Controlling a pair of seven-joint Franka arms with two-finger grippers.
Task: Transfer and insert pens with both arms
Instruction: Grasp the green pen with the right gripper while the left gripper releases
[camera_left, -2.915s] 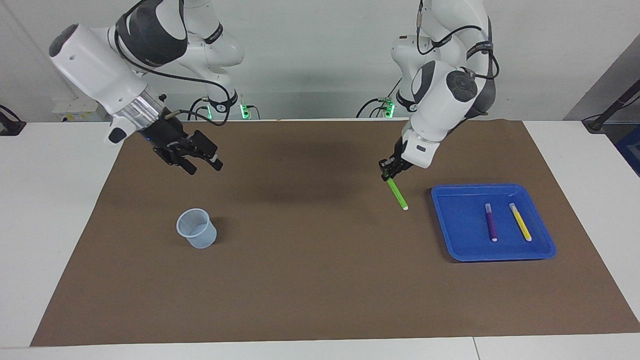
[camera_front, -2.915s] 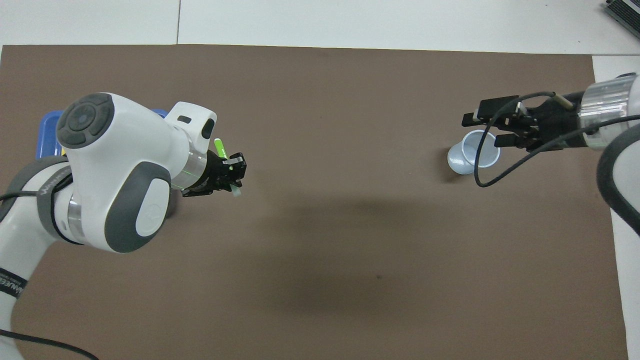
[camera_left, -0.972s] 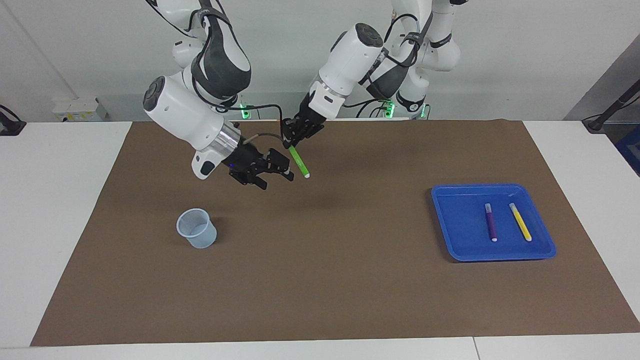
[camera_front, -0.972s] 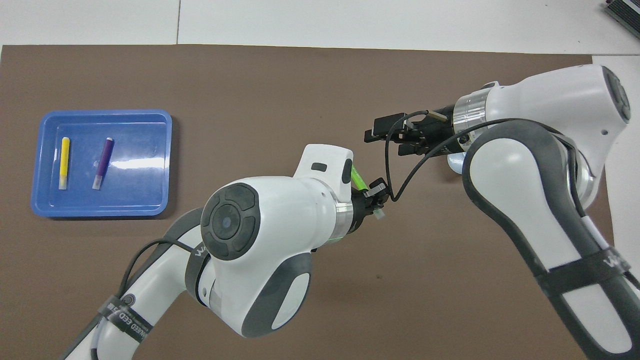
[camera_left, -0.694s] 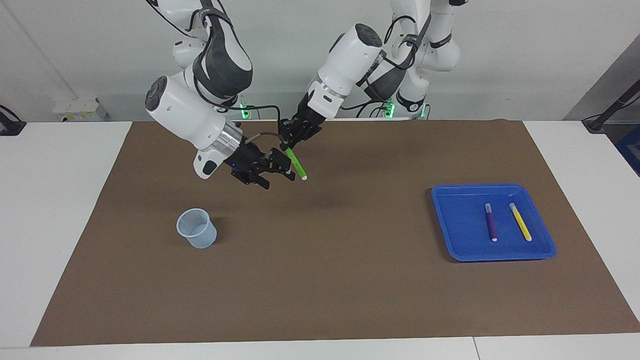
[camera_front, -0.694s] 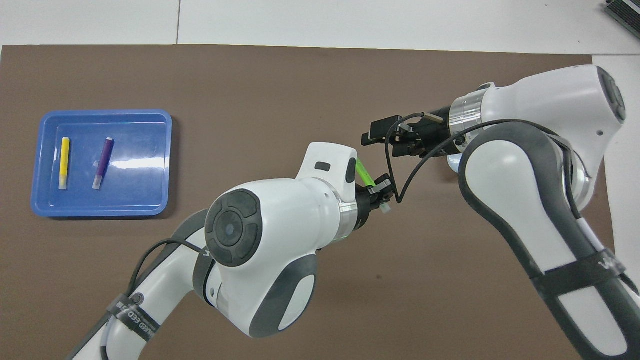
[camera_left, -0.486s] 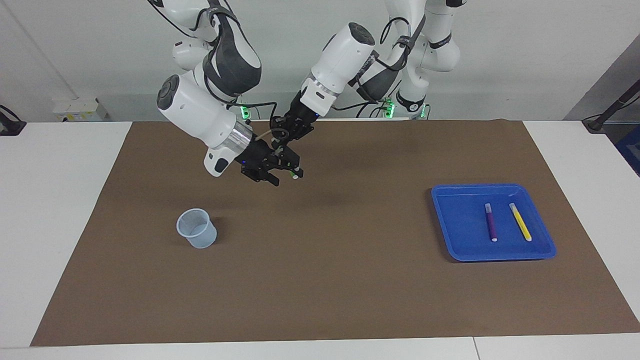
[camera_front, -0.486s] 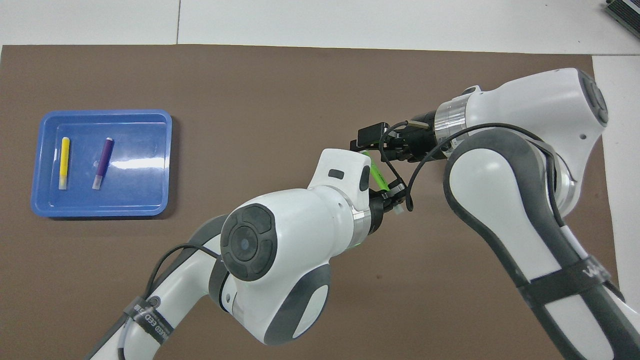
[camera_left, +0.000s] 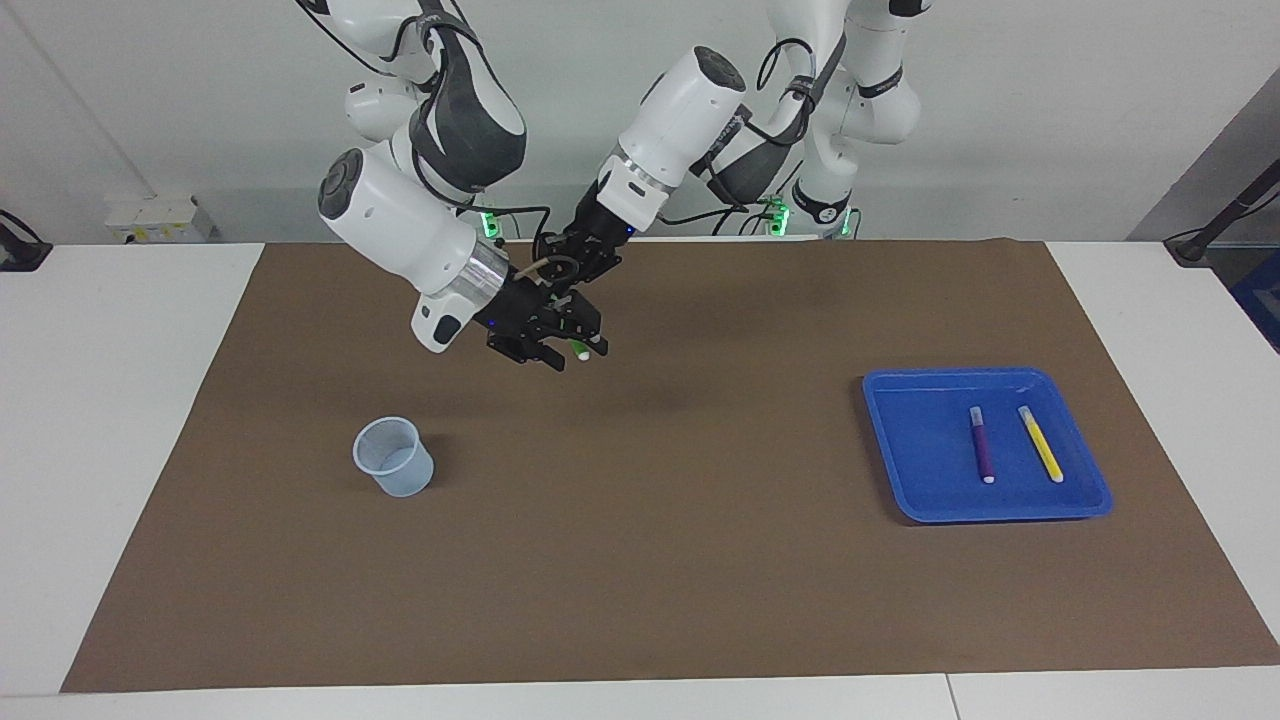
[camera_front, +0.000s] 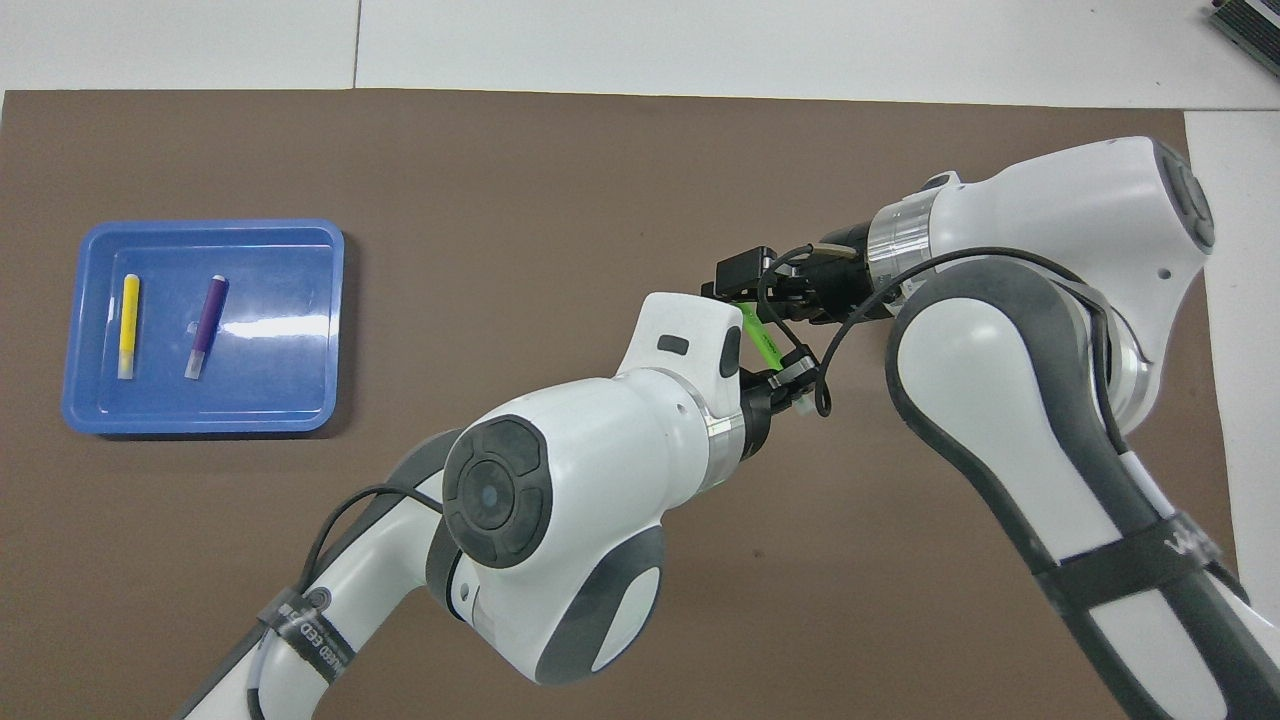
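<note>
Facing view: left gripper (camera_left: 572, 272), pinching the green pen (camera_front: 758, 340), is presenting it above the worktop (camera_left: 700, 560). Right gripper (camera_left: 562, 345) is closing around it; its grip cannot be confirmed. Next, release cleanly.

The right pincer (camera_left: 566, 343) has moved in around the green pen (camera_front: 757, 339) carried over from the tray (camera_left: 900, 480).

Most of the green pen (camera_front: 757, 340) is hidden among the two grippers' black fingers over the mat, and whether the right gripper (camera_left: 560, 340) has closed on it cannot be told.
</note>
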